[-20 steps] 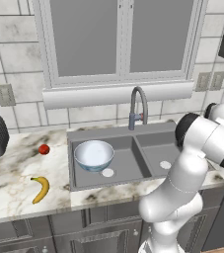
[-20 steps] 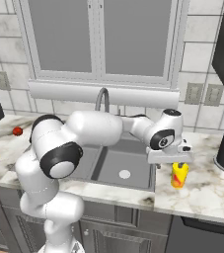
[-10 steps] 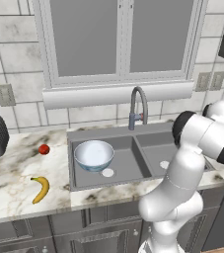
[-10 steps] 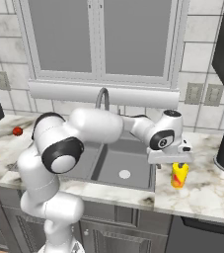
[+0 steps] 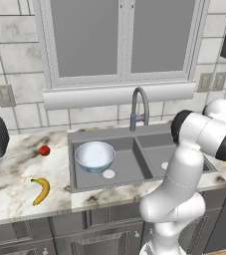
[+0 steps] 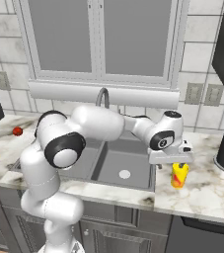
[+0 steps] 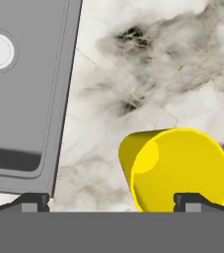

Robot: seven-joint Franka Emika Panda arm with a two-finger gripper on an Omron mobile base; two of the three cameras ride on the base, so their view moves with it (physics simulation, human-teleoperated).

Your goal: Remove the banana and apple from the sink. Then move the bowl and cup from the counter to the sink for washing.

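The cup (image 6: 178, 175) stands upright on the worktop (image 6: 207, 190) just right of the sink (image 6: 118, 163), long axis vertical, mouth up. The end effector (image 6: 175, 159) hangs directly above it, fingers spread wide, gripping nothing. The bowl (image 5: 94, 156) sits in the sink's left basin. The banana (image 5: 41, 190) lies near the worktop's front-left edge; the apple (image 5: 44, 150) sits behind it.

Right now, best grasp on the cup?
Take the cup by its rim, coming straight down. It stands upright on the counter right of the sink, mouth open to the gripper hovering above. Probably shift first: one open finger sits over the rim, the other well off toward the sink.
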